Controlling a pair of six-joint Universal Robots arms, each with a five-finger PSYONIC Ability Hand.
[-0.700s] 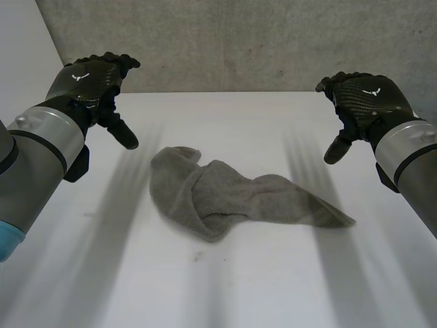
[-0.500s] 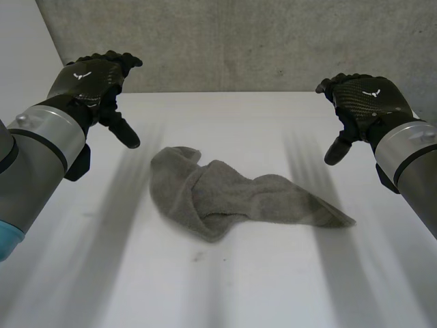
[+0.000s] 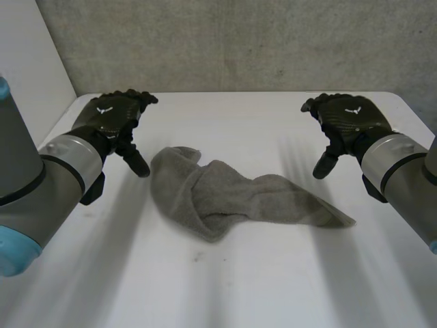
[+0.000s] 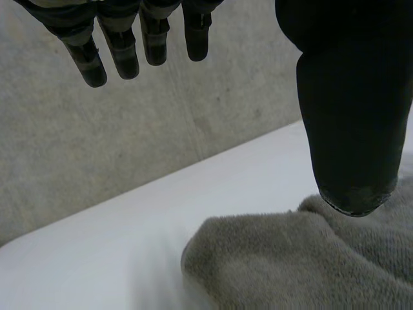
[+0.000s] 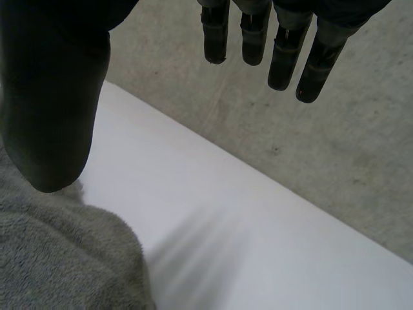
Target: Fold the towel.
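Observation:
A grey towel (image 3: 225, 197) lies crumpled in a long bunch on the white table (image 3: 225, 287), running from the middle left towards the right. My left hand (image 3: 113, 119) hangs open just beside the towel's left end, its thumb (image 4: 352, 110) over that end of the towel (image 4: 297, 265). My right hand (image 3: 345, 119) is open above the table, near the towel's right end; its thumb (image 5: 48, 110) hovers over the towel's edge (image 5: 64, 258). Neither hand holds anything.
A grey concrete wall (image 3: 239, 41) rises behind the table's far edge. A white panel (image 3: 34, 82) stands at the far left. The table's right edge (image 3: 416, 113) runs close to my right arm.
Both hands have come down and inwards towards the towel's two ends. The towel has not moved.

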